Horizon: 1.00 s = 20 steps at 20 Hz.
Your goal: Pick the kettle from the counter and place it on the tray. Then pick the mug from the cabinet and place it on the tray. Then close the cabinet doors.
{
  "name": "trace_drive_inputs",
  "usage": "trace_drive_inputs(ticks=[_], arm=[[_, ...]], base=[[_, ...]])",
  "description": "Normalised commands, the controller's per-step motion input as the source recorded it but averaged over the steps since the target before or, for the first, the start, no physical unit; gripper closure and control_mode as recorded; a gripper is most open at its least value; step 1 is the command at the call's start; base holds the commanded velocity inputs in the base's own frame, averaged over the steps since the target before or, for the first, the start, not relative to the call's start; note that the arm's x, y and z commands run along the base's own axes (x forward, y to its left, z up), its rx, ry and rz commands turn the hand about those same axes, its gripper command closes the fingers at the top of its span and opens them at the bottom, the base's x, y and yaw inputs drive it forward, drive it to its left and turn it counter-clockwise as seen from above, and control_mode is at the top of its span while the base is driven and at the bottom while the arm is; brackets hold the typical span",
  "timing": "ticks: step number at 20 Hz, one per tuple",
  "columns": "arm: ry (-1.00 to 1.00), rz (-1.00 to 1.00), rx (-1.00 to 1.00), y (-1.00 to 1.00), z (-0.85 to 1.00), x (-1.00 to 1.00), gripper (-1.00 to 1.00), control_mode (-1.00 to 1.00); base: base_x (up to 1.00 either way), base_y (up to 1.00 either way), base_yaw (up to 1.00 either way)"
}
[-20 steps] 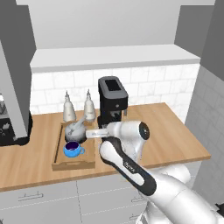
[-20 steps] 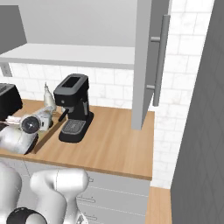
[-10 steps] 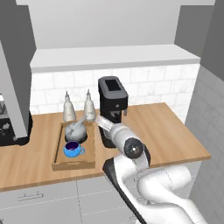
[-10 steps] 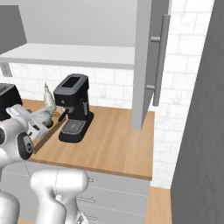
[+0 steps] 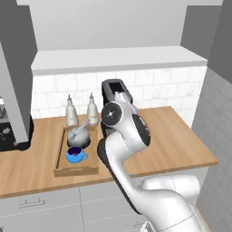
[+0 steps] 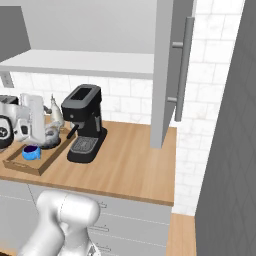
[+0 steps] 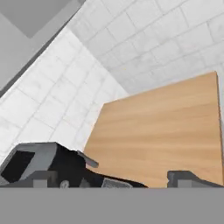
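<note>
Wooden counter bears the tray holding kettle and mug, pincer apart nearby.

On the counter the tray lies toward the left, with the kettle in its rear half and the mug in front of it. Two bottles stand just behind the tray against the tiled wall. The coffee machine stands to the tray's right. A cabinet door hangs open above the counter's right part.
</note>
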Motion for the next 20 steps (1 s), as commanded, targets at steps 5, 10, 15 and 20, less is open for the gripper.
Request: trace_drive_inputs(ticks=[5,10,15,20], arm=[[0.04,-0.45,0.14,-0.66,0.5,-0.3,-1.0,-1.0],[-0.14,-0.31,0.02,-0.55,0.2,-0.46,-1.0,-1.0],[-0.18,-0.11,0.0,-0.58,0.23,-0.55,-1.0,-1.0],[-0.33,0.07,0.0,-0.67,0.08,-0.6,-1.0,-1.0]], base=[[0.0,0.0,0.0],[0.0,0.0,0.0],[0.0,0.0,0.0],[0.0,0.0,0.0]])
